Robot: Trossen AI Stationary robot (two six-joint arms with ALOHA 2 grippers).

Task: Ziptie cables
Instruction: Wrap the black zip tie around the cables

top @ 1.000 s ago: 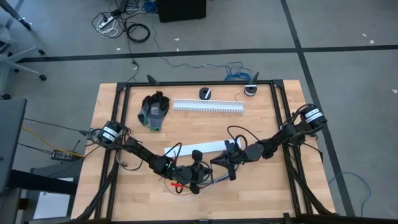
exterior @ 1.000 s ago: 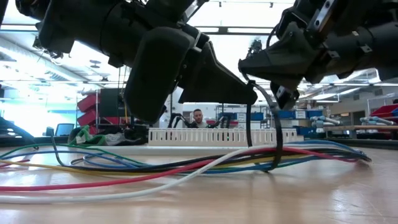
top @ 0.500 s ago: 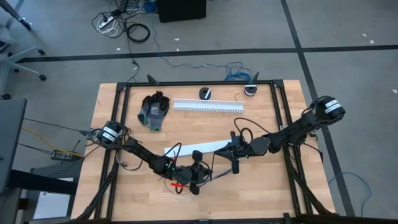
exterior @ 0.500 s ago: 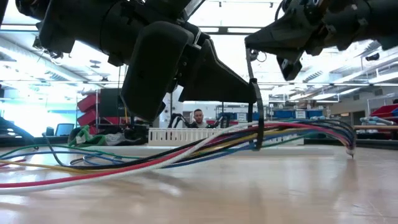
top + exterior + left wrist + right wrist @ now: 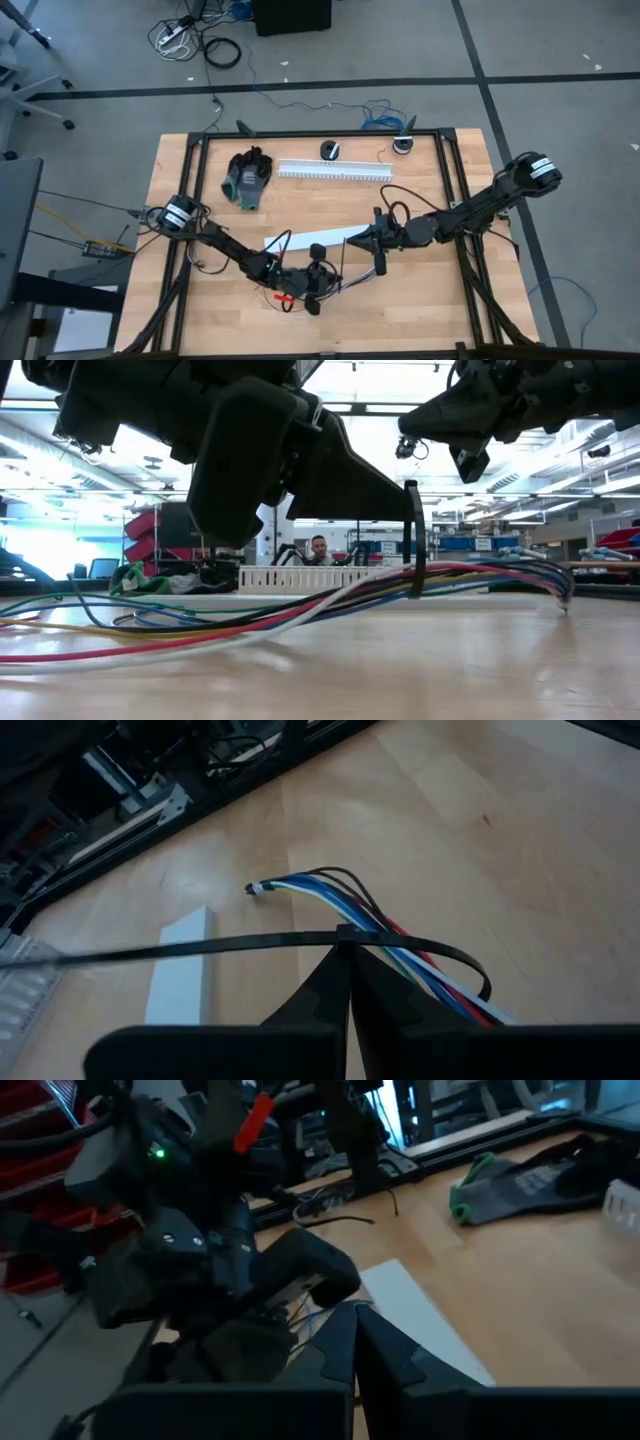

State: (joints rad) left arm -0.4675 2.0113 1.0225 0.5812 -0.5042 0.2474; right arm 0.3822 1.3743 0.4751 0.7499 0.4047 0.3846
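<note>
Spanning pale wooden table (image 5: 420, 175), workshop room behind

Slotted duct (image 5: 334, 171) and glove (image 5: 247, 178) block the table's far edge

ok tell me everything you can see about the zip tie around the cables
The zip tie is a thin black plastic strap looped around the bundle of coloured cables, standing upright in the low view. The left gripper is shut on it where it crosses the wires; its long tail runs out sideways above the wooden table.
</note>
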